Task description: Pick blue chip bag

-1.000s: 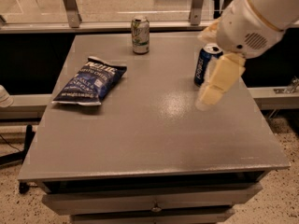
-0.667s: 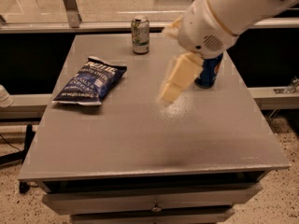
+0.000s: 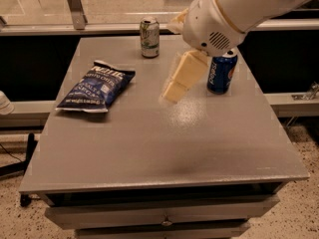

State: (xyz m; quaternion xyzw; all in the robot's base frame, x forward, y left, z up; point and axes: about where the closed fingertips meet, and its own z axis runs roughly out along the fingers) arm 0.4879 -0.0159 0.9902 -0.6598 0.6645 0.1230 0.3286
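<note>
The blue chip bag [image 3: 97,86] lies flat on the left part of the grey table [image 3: 164,143]; it is dark navy with white lettering and pale crimped ends. My gripper [image 3: 172,92] hangs from the white arm that comes in from the upper right. It is above the middle of the table, to the right of the bag and well apart from it, pointing down and to the left. It holds nothing that I can see.
A silver and green soda can [image 3: 149,37] stands upright at the back of the table. A blue soda can [image 3: 222,71] stands upright at the right, partly behind the arm. A window rail runs behind the table.
My arm and gripper have swung left, from in front of the blue soda can to above the table's middle, closer to the chip bag. The bag and both cans have not moved.
</note>
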